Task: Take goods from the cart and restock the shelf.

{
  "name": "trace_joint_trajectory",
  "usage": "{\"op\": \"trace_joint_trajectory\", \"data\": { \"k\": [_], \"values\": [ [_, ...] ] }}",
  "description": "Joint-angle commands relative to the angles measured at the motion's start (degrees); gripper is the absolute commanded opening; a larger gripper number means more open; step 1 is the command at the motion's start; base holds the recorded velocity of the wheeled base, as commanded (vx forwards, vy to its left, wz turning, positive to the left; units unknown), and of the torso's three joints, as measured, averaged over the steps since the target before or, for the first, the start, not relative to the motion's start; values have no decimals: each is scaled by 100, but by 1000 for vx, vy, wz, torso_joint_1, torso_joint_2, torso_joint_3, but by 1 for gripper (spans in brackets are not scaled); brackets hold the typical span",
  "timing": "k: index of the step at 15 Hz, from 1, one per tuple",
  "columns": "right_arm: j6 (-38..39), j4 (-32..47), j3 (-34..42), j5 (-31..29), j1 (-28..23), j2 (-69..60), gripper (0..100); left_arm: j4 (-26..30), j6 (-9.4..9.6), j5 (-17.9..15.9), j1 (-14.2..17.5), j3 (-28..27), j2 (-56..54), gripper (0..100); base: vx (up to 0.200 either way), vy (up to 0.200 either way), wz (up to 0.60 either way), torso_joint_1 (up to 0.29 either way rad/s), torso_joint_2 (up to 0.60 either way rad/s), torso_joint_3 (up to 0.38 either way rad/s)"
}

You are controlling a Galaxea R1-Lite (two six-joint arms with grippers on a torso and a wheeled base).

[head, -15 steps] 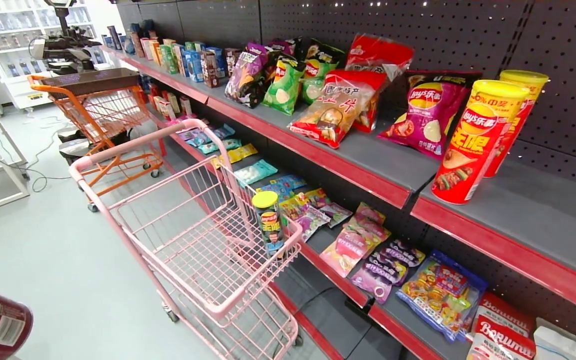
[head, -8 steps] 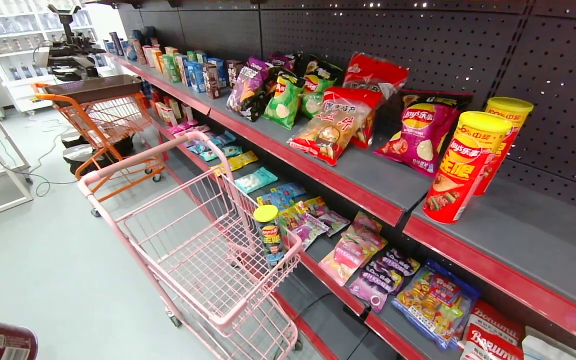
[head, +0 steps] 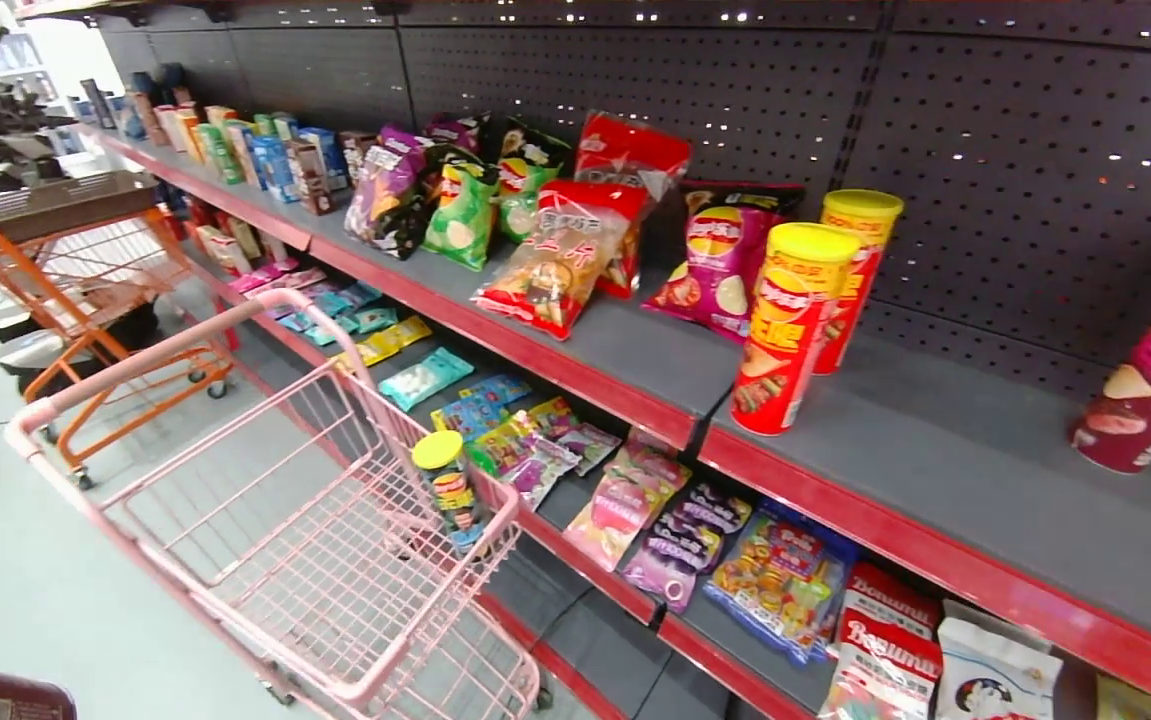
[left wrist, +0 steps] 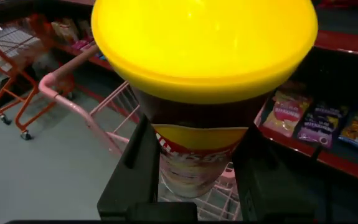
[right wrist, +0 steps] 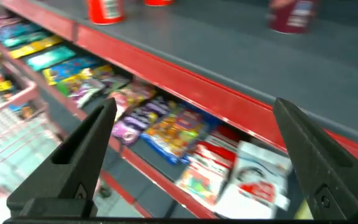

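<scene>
The left gripper point(left wrist: 197, 165) is clamped on a dark red crisp tube point(left wrist: 197, 155) with a yellow lid, held low at the robot's left, well apart from the shelf; the right gripper point(right wrist: 196, 109) hangs with its jaws wide apart and nothing between them, above sweet packets point(right wrist: 166, 134).

Restocking looks partway done: two red tubes point(head: 790, 330) and a maroon tube point(head: 1150, 385) stand upright on the upper shelf point(head: 935, 470); the held tube is not yet placed; one more yellow-lidded tube point(head: 447, 490) stands in the pink cart point(head: 165, 352), at the corner beside the shelf.

Crisp bags point(head: 535, 260) crowd the shelf farther along; an orange cart point(head: 75, 280) sits beyond; the pink cart itself lies between the held tube and the shelf, so the arm would likely need to pass over it.
</scene>
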Motion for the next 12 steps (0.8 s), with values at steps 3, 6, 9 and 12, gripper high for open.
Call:
{"op": "trace_joint_trajectory", "data": {
  "k": [3,6,9,12],
  "values": [
    [-1,-1,-6,1,-1,7,100,3,17,48,8,-34,58,0,0,0,-600,2,2,1],
    [-1,-1,2,1,-1,7,100,30,166,48,8,-8,23,0,0,0,-600,5,-1,2],
    [-10,-1,2,1,-1,7,100,126,166,56,8,-8,23,0,0,0,-600,4,1,1],
    [-1,-10,-6,10,-1,7,100,153,245,74,8,-17,67,0,0,0,-400,0,3,2]
  ]
}}
